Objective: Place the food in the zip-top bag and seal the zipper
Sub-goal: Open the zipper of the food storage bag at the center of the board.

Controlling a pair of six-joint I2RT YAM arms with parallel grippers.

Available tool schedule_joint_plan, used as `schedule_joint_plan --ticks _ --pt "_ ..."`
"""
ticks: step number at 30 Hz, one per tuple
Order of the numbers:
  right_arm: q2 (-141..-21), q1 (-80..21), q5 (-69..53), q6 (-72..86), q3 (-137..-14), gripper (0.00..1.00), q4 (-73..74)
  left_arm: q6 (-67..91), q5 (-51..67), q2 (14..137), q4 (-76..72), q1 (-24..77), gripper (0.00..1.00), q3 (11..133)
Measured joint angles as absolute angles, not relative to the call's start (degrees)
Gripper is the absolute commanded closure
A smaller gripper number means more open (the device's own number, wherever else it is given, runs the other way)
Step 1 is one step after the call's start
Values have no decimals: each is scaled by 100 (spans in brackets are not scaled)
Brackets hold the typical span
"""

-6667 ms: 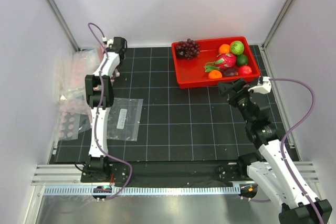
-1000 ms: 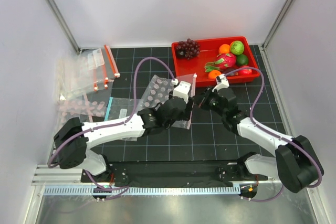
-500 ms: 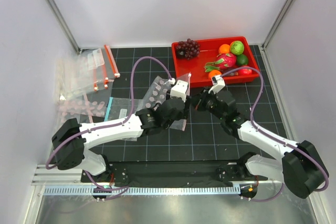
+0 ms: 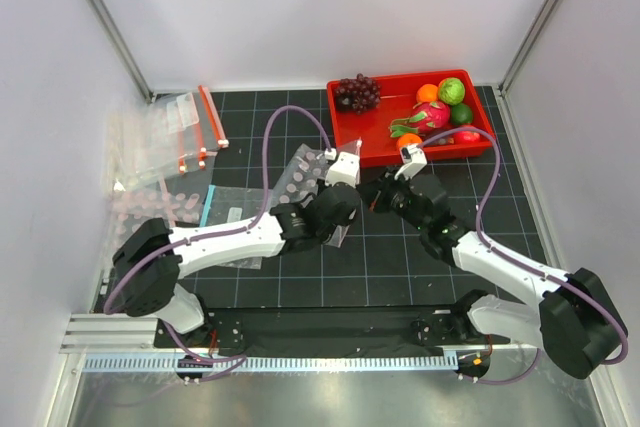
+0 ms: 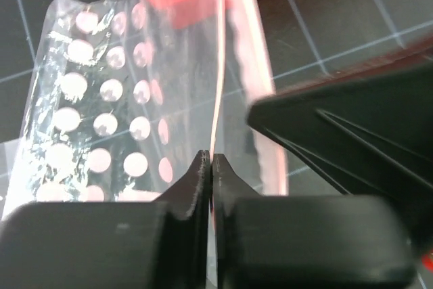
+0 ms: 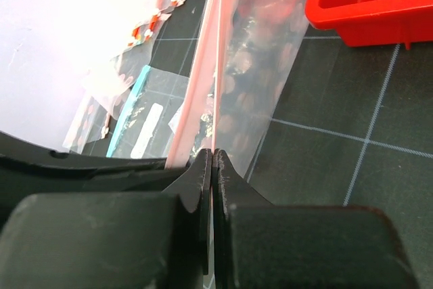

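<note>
The zip-top bag, clear with white dots, hangs lifted between my two arms at the table's middle. My left gripper is shut on one lip of its mouth, with the dotted film spreading to the left. My right gripper is shut on the other lip, and the reddish zipper runs up from its jaws. The same zipper shows in the left wrist view. The food lies in the red tray: grape bunch, pink dragon fruit, red round fruit.
Oranges and a green fruit also sit in the tray. A plain clear bag with a teal strip lies flat left of the arms. A pile of other bags leans at the far left by the wall. Purple cables arch over both arms.
My right gripper has closed on the bag's lip; it stood open earlier. Both arms moved to the table's middle and the bag's mouth now stands pinched on both sides.
</note>
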State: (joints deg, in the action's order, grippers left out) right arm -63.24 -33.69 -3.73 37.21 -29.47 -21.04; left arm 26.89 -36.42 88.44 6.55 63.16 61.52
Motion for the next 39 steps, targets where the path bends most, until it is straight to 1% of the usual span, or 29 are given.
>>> schedule_joint_plan --ticks 5,10,17,20,23,24,26,27,29,34,35,37,38,39 --pt "-6324 -3371 12 3719 -3002 99 -1772 2661 -3802 9220 1076 6233 100 6558" --pt "-6475 -3371 296 3726 -3181 98 -1487 2622 -4174 9277 1706 6228 100 6925" --pt "-7024 -3376 650 3743 -3516 98 -1140 2379 -5297 9185 2652 6324 100 7494" --pt "-7181 -3376 733 3758 -3590 94 -1024 2252 -5758 8969 2978 6355 100 7498" --pt "-7238 -3378 742 3771 -3612 84 -998 2178 -6108 8781 3133 6370 99 7498" --pt "-7238 -3380 740 3785 -3612 75 -998 2163 -6182 8744 3168 6370 99 7498" --pt "-7238 -3393 738 3789 -3612 69 -1002 2141 -6259 8735 3210 6370 99 7498" --pt "-7238 -3395 735 3767 -3612 64 -1002 2117 -6263 8746 3240 6370 98 7498" --pt "-7238 -3395 738 3756 -3612 59 -1002 2064 -6270 8781 3264 6370 99 7500" --pt "-7238 -3395 733 3719 -3612 50 -1002 1933 -6169 9146 3251 6298 100 7634" --pt "-7238 -3395 731 3715 -3612 44 -1002 1905 -6134 9258 3245 6276 100 7664" --pt "-7238 -3395 725 3701 -3612 39 -1002 1874 -6077 9452 3245 6228 100 7684" --pt "-7238 -3395 716 3693 -3612 34 -1002 1857 -6060 9535 3247 6202 100 7688" --pt "-7238 -3395 711 3682 -3612 32 -1002 1850 -6040 9592 3247 6178 100 7690"
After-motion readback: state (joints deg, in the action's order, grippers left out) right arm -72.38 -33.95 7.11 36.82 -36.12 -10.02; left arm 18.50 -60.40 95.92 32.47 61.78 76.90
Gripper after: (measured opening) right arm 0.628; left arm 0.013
